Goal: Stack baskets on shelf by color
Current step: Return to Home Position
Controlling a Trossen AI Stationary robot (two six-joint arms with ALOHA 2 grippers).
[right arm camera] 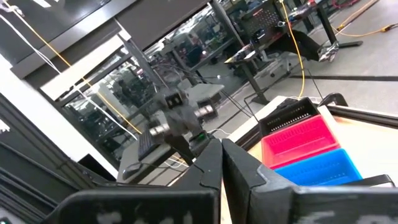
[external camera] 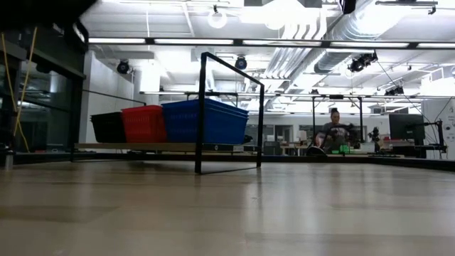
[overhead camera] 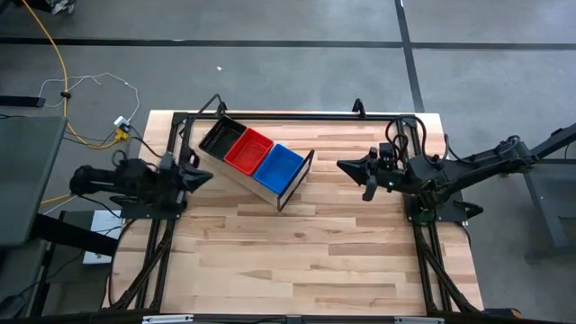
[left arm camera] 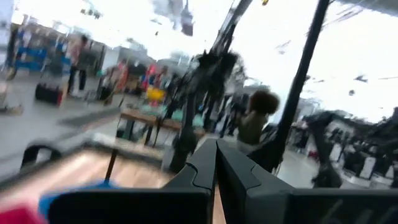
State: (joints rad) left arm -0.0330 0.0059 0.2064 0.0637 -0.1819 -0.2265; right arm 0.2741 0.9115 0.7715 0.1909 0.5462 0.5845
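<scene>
The shelf (overhead camera: 270, 187) lies slantwise on the table's far half, its black frame end (overhead camera: 297, 184) toward the right. On it, side by side, sit a black basket (overhead camera: 217, 138), a red basket (overhead camera: 248, 150) and a blue basket (overhead camera: 279, 166). In the low view the black (external camera: 108, 127), red (external camera: 144, 124) and blue (external camera: 205, 121) baskets stand in a row on the shelf board (external camera: 142, 147). My left gripper (overhead camera: 205, 175) is shut and hovers just left of the shelf. My right gripper (overhead camera: 345, 166) is shut and hovers right of the shelf. Both hold nothing.
Black rig bars (overhead camera: 270, 116) run along the table's far edge and down both sides. The near half of the tabletop (overhead camera: 297, 261) is bare wood. A person (external camera: 333, 135) sits far off in the room behind.
</scene>
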